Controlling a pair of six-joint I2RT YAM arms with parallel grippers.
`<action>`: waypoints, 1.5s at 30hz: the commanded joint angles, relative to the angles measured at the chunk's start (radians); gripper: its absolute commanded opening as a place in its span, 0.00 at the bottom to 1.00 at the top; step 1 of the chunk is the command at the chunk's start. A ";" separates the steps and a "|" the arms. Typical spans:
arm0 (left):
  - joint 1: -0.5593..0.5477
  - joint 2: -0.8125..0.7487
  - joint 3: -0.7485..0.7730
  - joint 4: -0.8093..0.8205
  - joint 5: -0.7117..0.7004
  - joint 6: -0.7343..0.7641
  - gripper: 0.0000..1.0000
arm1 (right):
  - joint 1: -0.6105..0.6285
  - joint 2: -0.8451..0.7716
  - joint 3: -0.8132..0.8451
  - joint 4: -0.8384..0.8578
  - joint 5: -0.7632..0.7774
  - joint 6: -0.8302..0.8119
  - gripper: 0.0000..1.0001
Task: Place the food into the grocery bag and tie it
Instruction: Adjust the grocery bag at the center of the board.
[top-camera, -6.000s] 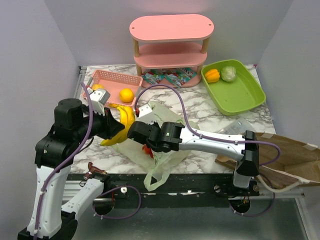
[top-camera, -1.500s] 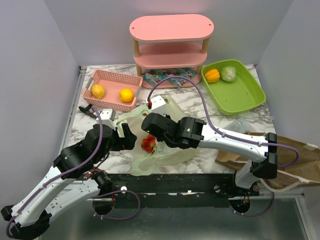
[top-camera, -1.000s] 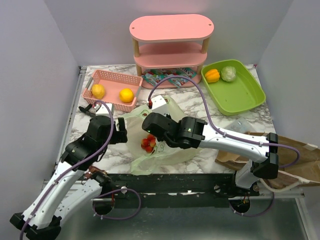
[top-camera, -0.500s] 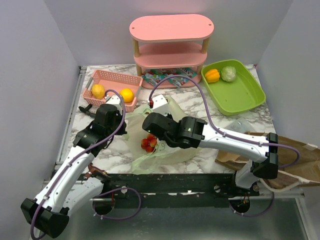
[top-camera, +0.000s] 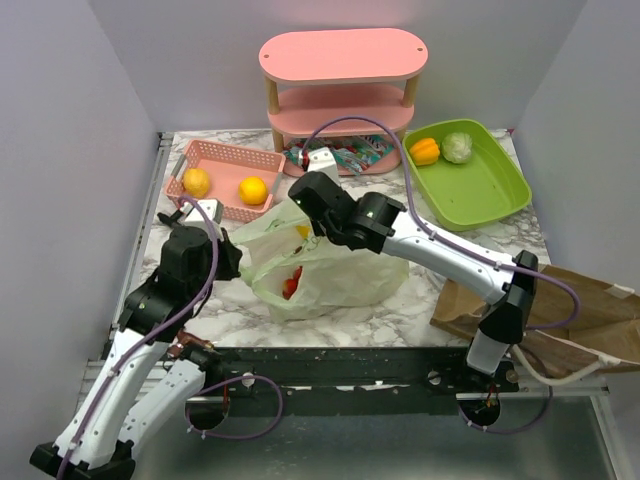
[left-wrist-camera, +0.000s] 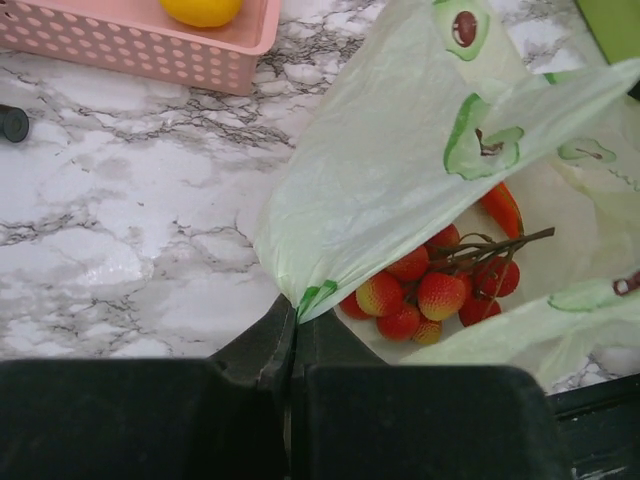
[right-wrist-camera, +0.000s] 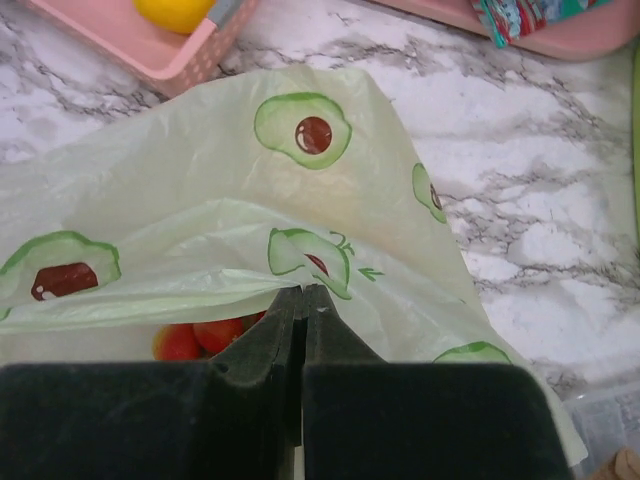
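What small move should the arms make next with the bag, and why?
Probably the right gripper should release the rim of the grocery bag and reach for the orange bell pepper in the green tray, with the left gripper holding the mouth up. Both grippers are shut on the rim, red fruits lie inside, and the pepper waits outside.

From above, the bag (top-camera: 340, 275) veils the red fruits (top-camera: 292, 284), leaving only a blurred red patch. A yellow spot (top-camera: 301, 232) near its mouth is too small to name. The right arm (top-camera: 440, 250) covers part of the packets (top-camera: 365, 152) under the shelf (top-camera: 343, 55). The paper bag (top-camera: 590, 320) runs off the right edge. At the left wrist, the top edge cuts the basket (left-wrist-camera: 150, 45) and its yellow fruit (left-wrist-camera: 200, 8), and a bag fold hides part of a long orange-red thing (left-wrist-camera: 503, 208).
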 joint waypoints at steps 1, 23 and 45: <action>0.010 -0.089 -0.008 -0.096 -0.038 -0.048 0.00 | -0.033 0.105 0.147 0.028 -0.005 -0.131 0.01; 0.010 -0.332 -0.038 -0.133 -0.015 -0.099 0.00 | -0.051 0.218 0.323 0.176 -0.158 -0.386 0.10; 0.010 -0.335 -0.123 -0.014 0.109 -0.058 0.00 | -0.086 -0.013 0.200 -0.022 0.101 -0.053 1.00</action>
